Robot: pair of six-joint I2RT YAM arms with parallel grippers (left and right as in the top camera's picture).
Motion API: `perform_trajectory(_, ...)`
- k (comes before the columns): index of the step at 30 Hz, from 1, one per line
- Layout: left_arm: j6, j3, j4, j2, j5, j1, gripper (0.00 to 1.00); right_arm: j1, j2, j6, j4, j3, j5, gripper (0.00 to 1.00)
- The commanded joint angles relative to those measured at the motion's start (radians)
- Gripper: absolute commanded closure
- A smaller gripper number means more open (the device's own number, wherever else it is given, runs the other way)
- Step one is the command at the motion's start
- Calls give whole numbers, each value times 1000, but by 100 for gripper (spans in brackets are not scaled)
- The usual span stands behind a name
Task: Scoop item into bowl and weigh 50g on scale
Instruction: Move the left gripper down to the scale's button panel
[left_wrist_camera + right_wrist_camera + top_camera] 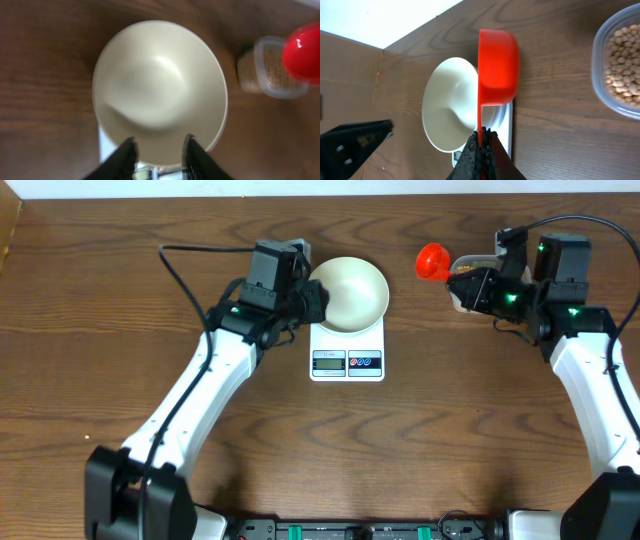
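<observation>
Right claw [482,150] was clamped tight on the thin handle of a red scoop [497,65], whose cup hung to the right of the white bowl [447,110], clear of it. That bowl sat on the scale [347,350], upper centre of the counter [120,300]. Left claw [159,155] stood parted at the bowl's rim, holding nothing. Beans [625,70] lay in a clear tub [596,55] at upper right.

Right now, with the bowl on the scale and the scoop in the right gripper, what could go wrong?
1. The left gripper hangs open right at the rim of the bowl; a touch could shift it on the scale or falsify the reading.
2. The right gripper pinches only the thin handle of the red scoop; loaded with beans, it may twist and spill.
</observation>
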Motion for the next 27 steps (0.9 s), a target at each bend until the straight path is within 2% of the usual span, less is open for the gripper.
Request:
perform_trajectory(1,97,10,-51,-89,31,-15,76,-30,-6,-50,-9,17,-33,99)
perform_trajectory(9,106,6,-175,-134,26,-132,78,-98,-34,-91,-27,17,-54,99)
perform_trajectory(13,108,-25,-207,-112,23,-183,88,-124,-40,-121,-61,17,-53,99)
perform_trajectory(15,108,-54,-204,-105,19,-201,92,-136,-40,-121,-74,17,-53,99)
perform_trajectory(19,100,-119,-193,-93,-51,-243,92,-153,-40,-128,-90,16,-53,99)
perform_trajectory(21,100,-170,-155,-93,-129,-273,93,-154,-40,-129,-107,17,-48,99)
perform_trajectory(27,101,-274,-39,-93,-175,-304,93,-154,-40,-139,-128,16,-14,99)
